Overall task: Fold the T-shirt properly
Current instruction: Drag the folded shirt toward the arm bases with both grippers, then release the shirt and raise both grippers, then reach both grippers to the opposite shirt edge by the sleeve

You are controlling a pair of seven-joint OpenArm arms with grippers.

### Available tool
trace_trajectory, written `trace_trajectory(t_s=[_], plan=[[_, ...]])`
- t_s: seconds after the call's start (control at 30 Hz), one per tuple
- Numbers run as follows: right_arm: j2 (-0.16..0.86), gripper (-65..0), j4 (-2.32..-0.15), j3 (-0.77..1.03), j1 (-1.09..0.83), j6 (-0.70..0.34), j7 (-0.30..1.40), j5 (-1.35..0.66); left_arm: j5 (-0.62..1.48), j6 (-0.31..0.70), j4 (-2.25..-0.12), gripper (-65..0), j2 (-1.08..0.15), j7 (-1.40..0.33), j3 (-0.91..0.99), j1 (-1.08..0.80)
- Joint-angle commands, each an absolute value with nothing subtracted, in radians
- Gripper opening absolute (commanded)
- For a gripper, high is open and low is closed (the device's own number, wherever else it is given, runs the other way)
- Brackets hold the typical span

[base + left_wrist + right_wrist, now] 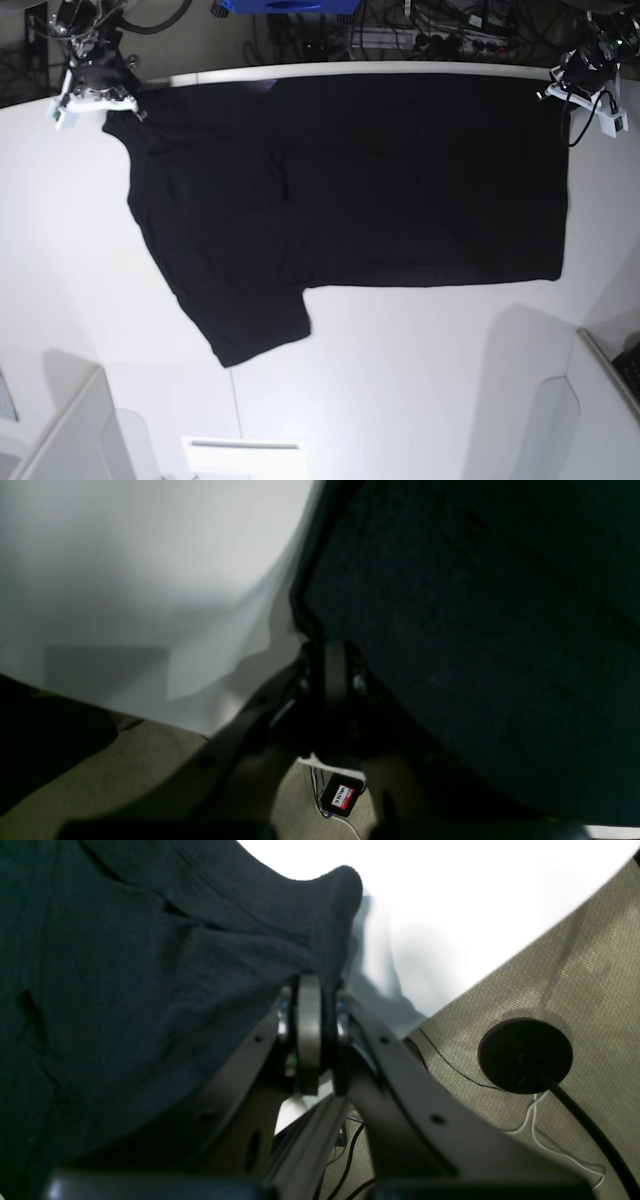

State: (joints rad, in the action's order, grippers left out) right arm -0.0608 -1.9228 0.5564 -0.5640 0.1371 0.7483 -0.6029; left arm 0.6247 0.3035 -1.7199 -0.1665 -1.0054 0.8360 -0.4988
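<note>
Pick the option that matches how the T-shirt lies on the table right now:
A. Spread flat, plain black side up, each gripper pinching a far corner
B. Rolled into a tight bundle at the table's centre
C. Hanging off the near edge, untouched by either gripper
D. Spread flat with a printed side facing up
A: the T-shirt lies flat and plain black, with the left gripper and right gripper shut on its far corners.

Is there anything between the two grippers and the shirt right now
Nothing visible. The left gripper and right gripper are both shut on the T-shirt at its far corners, on the white table.
</note>
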Motion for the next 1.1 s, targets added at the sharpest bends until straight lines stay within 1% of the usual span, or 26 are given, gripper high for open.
trace_trajectory(t_s=[0.0,0.03,0.07,0.1,0.13,0.2,0.23,0.3,0.33,0.4,0.5,0.57,0.73,0.87,0.9,0.93,1.0,1.07], plan=[[-0.053,-65.0,-1.942,0.564,-0.573,0.128,0.728,-0.605,0.624,0.302,-1.738,-65.0,-0.180,-0.990,0.846,-0.503],[-0.053,-62.1,-1.945,0.564,-0.576,0.128,0.728,-0.605,0.624,0.302,-1.738,-65.0,-0.180,-0.990,0.846,-0.503],[-0.054,-56.4,-1.945,0.564,-0.581,0.128,0.728,-0.605,0.624,0.302,-1.738,-65.0,-0.180,-0.990,0.846,-0.504],[-0.054,-50.0,-1.946,0.564,-0.584,0.128,0.728,-0.607,0.624,0.302,-1.738,-59.9,-0.180,-0.990,0.846,-0.506],[-0.054,-44.0,-1.946,0.564,-0.585,0.128,0.728,-0.607,0.624,0.302,-1.738,-50.5,-0.180,-0.990,0.846,-0.507],[-0.054,-35.0,-1.948,0.564,-0.585,0.127,0.727,-0.607,0.625,0.302,-1.742,-34.1,-0.179,-0.990,0.848,-0.509],[-0.054,-33.0,-1.948,0.564,-0.585,0.127,0.723,-0.607,0.625,0.302,-1.742,-27.5,-0.179,-0.990,0.849,-0.509],[-0.048,-33.2,-1.949,0.564,-0.585,0.127,0.722,-0.607,0.625,0.302,-1.742,-16.0,-0.179,-0.990,0.889,-0.499],[-0.045,-33.2,-1.956,0.565,-0.585,0.127,0.720,-0.604,0.625,0.302,-1.742,-11.8,-0.179,-0.990,0.920,-0.496],[-0.045,-33.2,-1.972,0.591,-0.582,0.127,0.719,-0.601,0.627,0.302,-1.742,-8.7,-0.180,-0.992,0.972,-0.473],[-0.038,-32.7,-1.988,0.645,-0.533,0.127,0.727,-0.598,0.625,0.302,-1.744,-8.7,-0.186,-0.995,1.050,-0.433],[0.008,-32.9,-1.986,0.642,-0.498,0.127,0.728,-0.598,0.624,0.302,-1.745,-8.7,-0.208,-0.997,1.072,-0.406],[0.124,-32.9,-1.975,0.570,-0.407,0.127,0.730,-0.598,0.624,0.302,-1.747,-8.9,-0.275,-0.997,1.038,-0.361],[0.209,-32.9,-1.883,0.456,-0.266,0.127,0.730,-0.598,0.624,0.303,-1.747,-9.4,-0.308,-0.997,0.966,-0.298],[0.226,-32.7,-1.845,0.423,-0.229,0.127,0.730,-0.598,0.624,0.305,-1.750,-11.5,-0.317,-0.997,0.940,-0.288],[0.246,-32.7,-1.804,0.386,-0.189,0.125,0.730,-0.598,0.624,0.305,-1.750,-15.6,-0.329,-0.997,0.909,-0.272],[0.274,-32.6,-1.721,0.321,-0.117,0.125,0.723,-0.598,0.624,0.303,-1.748,-29.0,-0.341,-0.997,0.854,-0.242],[0.285,-32.4,-1.647,0.268,-0.042,0.125,0.720,-0.598,0.622,0.302,-1.744,-45.9,-0.354,-0.997,0.822,-0.217]])
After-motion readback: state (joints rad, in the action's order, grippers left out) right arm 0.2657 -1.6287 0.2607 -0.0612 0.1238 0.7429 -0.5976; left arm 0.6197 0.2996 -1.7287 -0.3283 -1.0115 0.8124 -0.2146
